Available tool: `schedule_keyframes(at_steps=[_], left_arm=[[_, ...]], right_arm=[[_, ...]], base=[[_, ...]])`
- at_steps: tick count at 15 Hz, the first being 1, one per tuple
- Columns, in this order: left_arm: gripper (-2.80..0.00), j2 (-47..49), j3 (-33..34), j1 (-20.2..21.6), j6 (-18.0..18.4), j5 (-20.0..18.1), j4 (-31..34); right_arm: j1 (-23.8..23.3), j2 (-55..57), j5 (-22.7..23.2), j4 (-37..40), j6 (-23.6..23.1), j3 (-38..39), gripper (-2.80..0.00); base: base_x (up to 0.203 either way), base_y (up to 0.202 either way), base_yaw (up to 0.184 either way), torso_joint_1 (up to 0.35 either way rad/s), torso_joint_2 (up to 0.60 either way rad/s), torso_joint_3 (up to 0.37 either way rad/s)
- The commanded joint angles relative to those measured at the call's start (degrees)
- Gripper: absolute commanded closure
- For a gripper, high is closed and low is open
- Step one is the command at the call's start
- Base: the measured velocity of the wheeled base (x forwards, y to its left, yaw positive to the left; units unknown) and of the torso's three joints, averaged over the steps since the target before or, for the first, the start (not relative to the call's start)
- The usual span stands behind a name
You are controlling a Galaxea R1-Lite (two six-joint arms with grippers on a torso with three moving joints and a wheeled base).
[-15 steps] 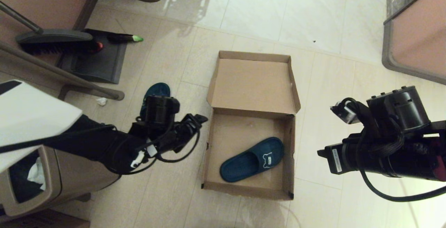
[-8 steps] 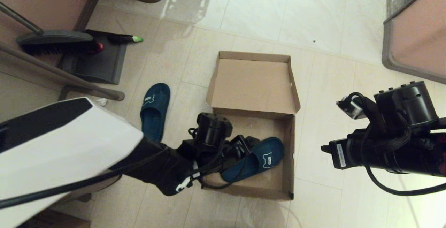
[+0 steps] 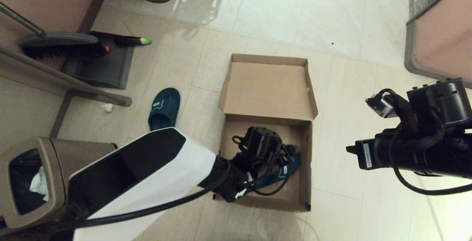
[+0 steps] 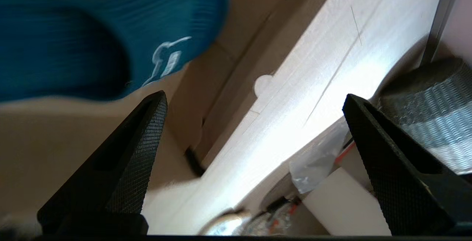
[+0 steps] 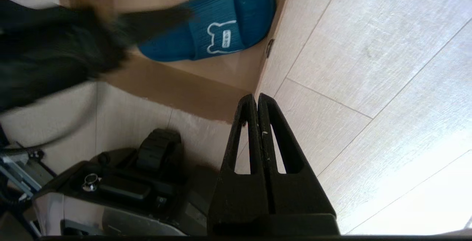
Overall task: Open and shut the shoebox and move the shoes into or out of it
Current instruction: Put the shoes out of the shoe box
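Note:
The brown cardboard shoebox [image 3: 305,167] stands open on the tiled floor, its lid [image 3: 267,86] laid back flat. One teal slipper [image 3: 287,170] lies inside it, mostly covered in the head view by my left gripper [image 3: 285,154]. That gripper [image 4: 253,95] is open with nothing between its fingers, and the slipper [image 4: 92,31] lies just off to one side of them. The other slipper [image 3: 164,108] rests on the floor left of the box. My right gripper [image 5: 257,97] is shut and empty, held above the floor right of the box; the boxed slipper [image 5: 217,27] shows in its view.
A brown trash bin [image 3: 33,182] stands at my near left. A broom and dustpan [image 3: 73,49] and a slanted metal bar [image 3: 66,79] lie at the far left. A scrap of paper [image 3: 107,107] is on the floor. Furniture [image 3: 438,38] edges the far right.
My left arm has swung right from beside the box and reached down into it, over the slipper, jaws still open. The right arm has drifted slightly right.

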Motion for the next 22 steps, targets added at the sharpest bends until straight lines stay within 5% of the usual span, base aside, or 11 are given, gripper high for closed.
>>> schedule_keyframes(at_steps=[1, 7, 22], left_arm=[[-2.8, 7.09, -5.66, -0.25, 0.67, 1.35, -0.19], [-2.8, 12.86, -10.67, -0.36, 8.99, 6.14, -0.5], [-2.8, 16.37, -17.25, -0.86, 12.25, 10.91, -0.42]], right_arm=[[-0.15, -0.37, -0.02, 0.0, 0.09, -0.34, 0.0], [-0.81, -1.6, -0.02, 0.0, 0.17, -0.43, 0.0], [-1.97, -1.51, -0.02, 0.0, 0.53, 0.54, 0.0]], base=[[0.0, 0.0, 0.0, 0.0, 0.0, 0.0], [0.0, 0.0, 0.0, 0.0, 0.0, 0.0], [0.0, 0.0, 0.0, 0.0, 0.0, 0.0]])
